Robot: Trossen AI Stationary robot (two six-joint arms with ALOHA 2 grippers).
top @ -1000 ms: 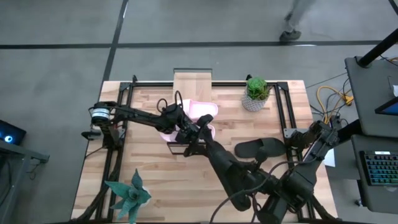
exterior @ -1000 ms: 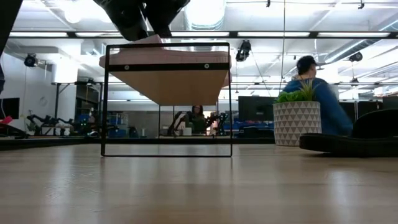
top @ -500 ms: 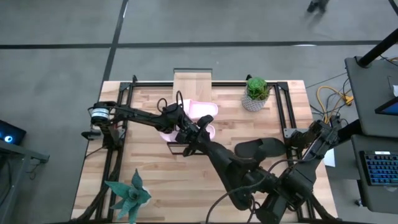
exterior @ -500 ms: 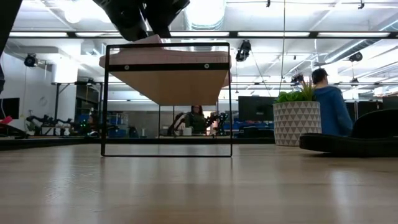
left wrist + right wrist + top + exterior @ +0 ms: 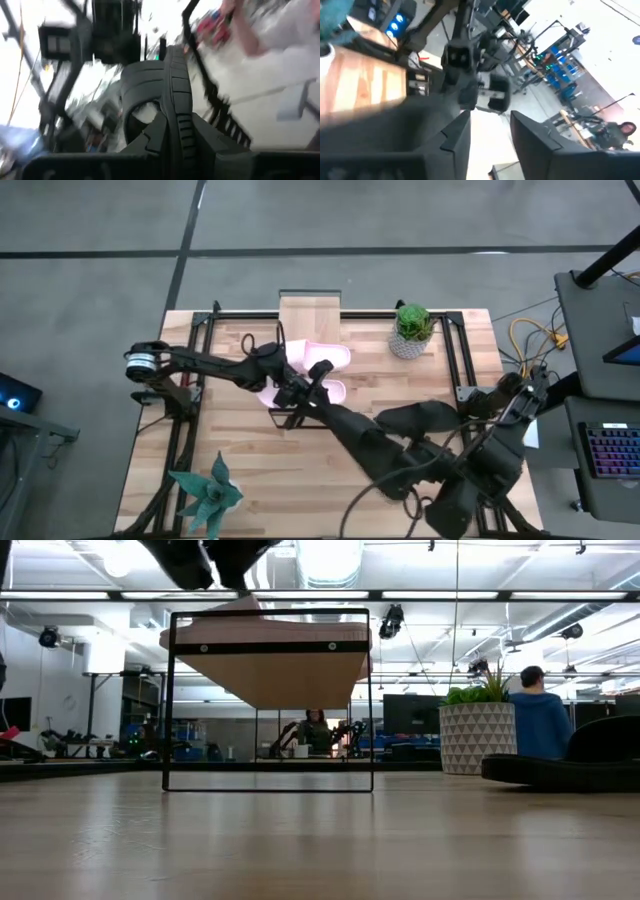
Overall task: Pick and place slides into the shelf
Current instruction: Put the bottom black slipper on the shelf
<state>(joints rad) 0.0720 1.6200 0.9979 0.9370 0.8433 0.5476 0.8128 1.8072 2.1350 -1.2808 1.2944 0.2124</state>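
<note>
On the table [image 5: 240,470], both arms meet over the shelf [image 5: 310,315], where two pink slides [image 5: 322,358] lie. A black slide [image 5: 415,418] rests near the right arm.

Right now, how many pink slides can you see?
2. One pink slide lies on the shelf, the other beside it, under the two grippers. Arms may hide more.

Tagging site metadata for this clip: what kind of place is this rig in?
Likely an open-plan robotics lab or workshop: exposed ceiling with ducts and lights, benches with monitors in the background, a person seated behind the table, and a keyboard desk beside the rig.
</note>
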